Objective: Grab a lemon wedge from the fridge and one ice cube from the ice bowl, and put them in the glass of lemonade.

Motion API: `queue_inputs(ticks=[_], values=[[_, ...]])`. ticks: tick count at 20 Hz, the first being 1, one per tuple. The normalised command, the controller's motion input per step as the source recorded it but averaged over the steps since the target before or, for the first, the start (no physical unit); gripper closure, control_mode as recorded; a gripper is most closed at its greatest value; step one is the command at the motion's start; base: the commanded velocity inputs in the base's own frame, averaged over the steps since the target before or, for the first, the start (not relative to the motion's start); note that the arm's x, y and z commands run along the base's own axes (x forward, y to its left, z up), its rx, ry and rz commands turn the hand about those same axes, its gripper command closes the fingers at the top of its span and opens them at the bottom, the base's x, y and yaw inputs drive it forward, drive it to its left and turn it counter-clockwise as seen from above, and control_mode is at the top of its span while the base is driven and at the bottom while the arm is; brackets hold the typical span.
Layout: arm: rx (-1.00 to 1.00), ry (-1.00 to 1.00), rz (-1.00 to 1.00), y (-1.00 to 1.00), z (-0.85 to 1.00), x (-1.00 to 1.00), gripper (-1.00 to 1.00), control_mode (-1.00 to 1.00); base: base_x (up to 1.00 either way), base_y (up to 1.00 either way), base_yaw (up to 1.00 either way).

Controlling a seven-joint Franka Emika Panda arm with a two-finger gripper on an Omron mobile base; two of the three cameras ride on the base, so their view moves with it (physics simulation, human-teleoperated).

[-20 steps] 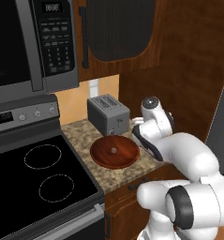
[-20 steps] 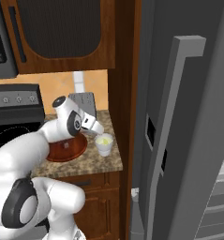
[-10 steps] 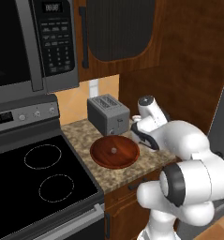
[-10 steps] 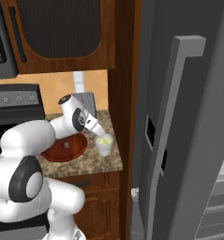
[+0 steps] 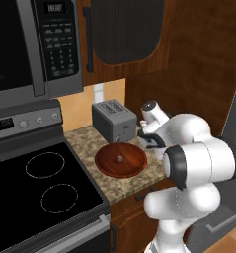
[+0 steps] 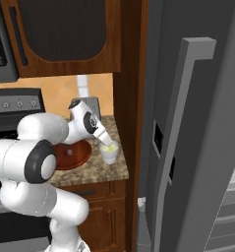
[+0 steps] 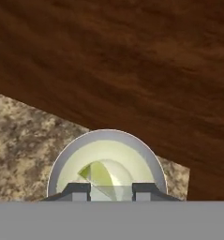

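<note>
From the left base, the arm hides the glass; the ice bowl [image 5: 121, 160] lies before the toaster [image 5: 114, 120]. From the right, the gripper [image 6: 105, 143] hangs over the glass of lemonade [image 6: 109, 153] beside the fridge [image 6: 197, 123]. The hand view shows fingertips [image 7: 78, 191] slightly apart, something pale and translucent between them, over the glass with the lemon wedge in it.

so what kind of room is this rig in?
A home kitchen, rendered rather than real. There is a black stove with a microwave above it, a toaster on a granite counter, and a tall grey fridge beside wooden cabinets.
</note>
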Motion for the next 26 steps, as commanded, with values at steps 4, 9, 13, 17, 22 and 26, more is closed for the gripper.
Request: queue_inputs(ticks=[4,9,13,17,22,26], values=[[0.0,0.0,-0.18,-0.02,-0.28,0.41,1.0,-1.0,0.0,0.0,0.0],[0.0,0.0,-0.18,-0.01,-0.32,0.4,1.0,-1.0,0.0,0.0,0.0],[0.0,0.0,-0.18,-0.08,-0.28,0.31,1.0,-1.0,0.0,0.0,0.0],[0.07,-0.01,-0.17,-0.23,0.09,-0.15,1.0,-1.0,0.0,0.0,0.0],[0.1,-0.1,-0.14,-0.22,0.27,-0.63,1.0,-1.0,0.0,0.0,0.0],[0.02,-0.05,-0.1,-0.01,0.02,-0.43,1.0,-1.0,0.0,0.0,0.0]])
